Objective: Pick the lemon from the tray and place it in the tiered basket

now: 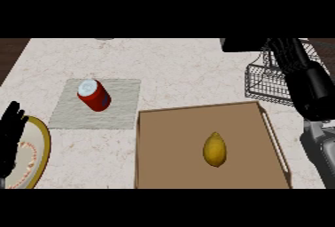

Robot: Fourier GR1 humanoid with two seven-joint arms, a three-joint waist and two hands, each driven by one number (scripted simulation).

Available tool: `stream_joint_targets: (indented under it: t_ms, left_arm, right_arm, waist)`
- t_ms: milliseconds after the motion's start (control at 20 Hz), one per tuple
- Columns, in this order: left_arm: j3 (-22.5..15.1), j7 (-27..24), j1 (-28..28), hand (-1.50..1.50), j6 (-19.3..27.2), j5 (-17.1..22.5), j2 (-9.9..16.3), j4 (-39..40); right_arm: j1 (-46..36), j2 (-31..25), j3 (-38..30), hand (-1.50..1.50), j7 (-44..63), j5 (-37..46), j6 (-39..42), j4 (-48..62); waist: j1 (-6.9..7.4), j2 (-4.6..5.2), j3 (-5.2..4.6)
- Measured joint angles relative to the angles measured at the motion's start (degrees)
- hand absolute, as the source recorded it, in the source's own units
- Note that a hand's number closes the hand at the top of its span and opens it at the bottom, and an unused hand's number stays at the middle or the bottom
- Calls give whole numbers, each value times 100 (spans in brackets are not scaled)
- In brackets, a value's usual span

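Here, lemon (pixel 215 149) alone in tray (pixel 170 177), left hand (pixel 12 128) fingers straight, right hand's unclear.

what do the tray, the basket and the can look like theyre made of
The tray looks like wood or cardboard: flat matte brown with a thin raised rim. The tiered basket looks like dark metal wire, an open grid you can see the counter through. The can looks like painted metal, glossy red with a silvery top.
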Motion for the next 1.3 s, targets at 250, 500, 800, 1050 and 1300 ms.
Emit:
stream_joint_targets:
  t_ms: [250,500,800,1050,1300]
  left_arm:
    - [-148,-119,-240,0,76,-426,118,-98]
    - [-195,-208,-260,0,134,-639,217,-132]
    - [-431,-260,-344,0,127,-870,172,-151]
    - [-627,-223,-541,0,105,-1029,112,-186]
    - [-777,-103,-772,0,74,-1121,65,-235]
  right_arm:
    - [675,643,-191,150,303,252,-1297,-332]
    - [1685,954,-817,-150,592,676,-2770,86]
    - [3215,1677,-522,-150,935,1639,-4484,-318]
    - [4342,1600,324,-150,1711,2559,-4625,-950]
    - [4971,1007,961,-150,2857,3233,-4073,-1475]
  waist:
    - [-144,-17,-21]
    - [-680,-22,-32]
    - [-584,-35,-67]
    - [-318,13,-92]
    - [-77,79,-108]
